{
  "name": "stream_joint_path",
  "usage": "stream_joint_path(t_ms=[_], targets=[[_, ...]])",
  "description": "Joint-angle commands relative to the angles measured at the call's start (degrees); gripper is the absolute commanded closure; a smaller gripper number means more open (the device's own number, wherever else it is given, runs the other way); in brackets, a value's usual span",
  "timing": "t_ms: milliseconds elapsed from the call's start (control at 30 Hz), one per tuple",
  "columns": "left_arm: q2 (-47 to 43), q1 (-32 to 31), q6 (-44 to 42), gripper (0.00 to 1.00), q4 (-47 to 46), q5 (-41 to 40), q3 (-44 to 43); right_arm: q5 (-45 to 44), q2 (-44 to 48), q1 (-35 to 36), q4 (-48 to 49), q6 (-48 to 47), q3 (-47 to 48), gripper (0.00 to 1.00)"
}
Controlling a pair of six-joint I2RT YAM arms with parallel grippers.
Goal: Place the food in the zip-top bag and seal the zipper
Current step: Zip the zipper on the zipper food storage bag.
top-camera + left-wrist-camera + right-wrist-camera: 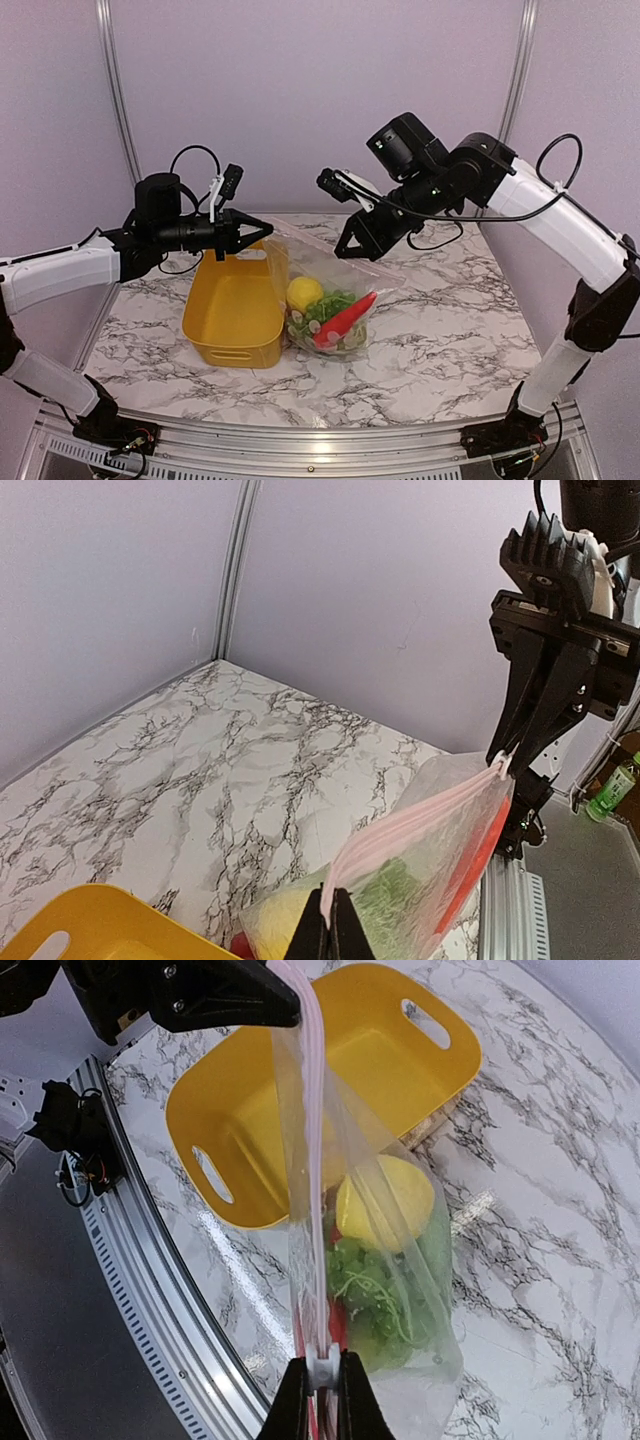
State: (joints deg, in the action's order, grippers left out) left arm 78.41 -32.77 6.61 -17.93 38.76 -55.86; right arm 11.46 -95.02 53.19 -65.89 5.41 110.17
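Stretching the zip-top bag (335,285) by its mouth, the two arms hold it upright between them, its bottom resting on the desk (450,330) just beside the yellow bin (232,310). The left end effector (266,232) is clamped fully closed on one end of the zipper (312,1110), and the right end effector (344,252) is pinched nearly closed partway along it, with only thin film between its fingers. The strip runs taut as a pinkish line from grip to grip. Inside lie a lemon (304,293), leafy greens (332,303) and an orange-red carrot or pepper (347,317), so sealing looks like the step in hand. Whether the strip is already pressed shut along its whole run cannot be told.

The risks come from the film itself. It is thin and slick, and each grip covers only a small bit of the edge; pulling the grips further apart could drag the plastic out of one pinch or tear it at a corner. If one side slips, the mouth would sag and the contents could tip the bag against the bin or over onto the desk. Running a closed grip along the strip could bunch the film rather than mate the tracks, leaving a gap for the lemon to roll out once the bag is let go.
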Motion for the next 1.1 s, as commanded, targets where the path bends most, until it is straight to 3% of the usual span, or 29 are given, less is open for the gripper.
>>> stream_joint_path(t_ms=[0, 533, 1067], targets=[[-2.24, 3.68, -0.99, 1.0, -0.26, -2.3, -0.39, -1.25, 2.93, 0.06, -6.73, 1.78, -0.84, 0.99], [-3.65, 5.44, 0.2, 1.0, -1.93, -2.62, 2.57, -3.14, 7.08, -0.37, -12.74, 3.16, -3.79, 1.0], [-3.26, 5.54, 3.14, 1.0, -5.85, -2.32, 4.08, -2.29, 10.54, -0.81, -12.68, 4.14, -9.25, 0.98]])
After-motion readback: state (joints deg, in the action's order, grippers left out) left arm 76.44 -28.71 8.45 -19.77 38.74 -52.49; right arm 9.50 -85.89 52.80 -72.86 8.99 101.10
